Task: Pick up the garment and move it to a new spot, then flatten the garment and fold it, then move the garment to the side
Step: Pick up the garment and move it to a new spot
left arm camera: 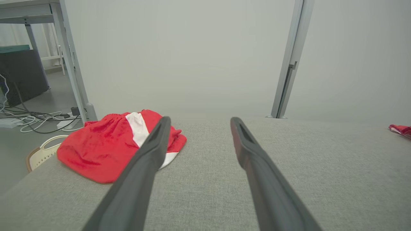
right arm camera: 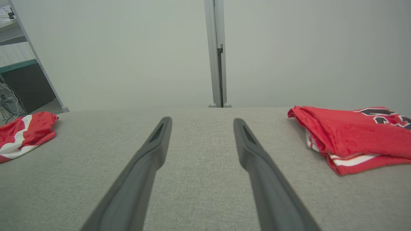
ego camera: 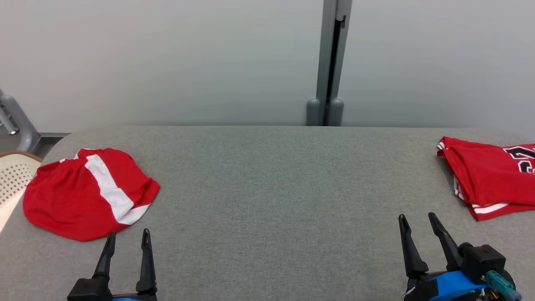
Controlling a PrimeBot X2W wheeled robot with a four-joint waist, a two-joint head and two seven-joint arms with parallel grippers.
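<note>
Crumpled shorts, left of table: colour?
Shorts are red with a white stripe; head view shows it best.

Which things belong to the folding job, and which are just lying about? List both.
Job: crumpled red garment, left gripper, right gripper.
Lying about: folded red jersey, likely already done; cream basket; floor cables.

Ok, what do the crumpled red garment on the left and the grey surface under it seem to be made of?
The crumpled red garment looks like a thin, smooth synthetic sports knit with a slight sheen: it slumps in soft folds; the exact fibre cannot be told. The grey surface seems a matte woven upholstery cloth: a fine weave shows close up.
</note>
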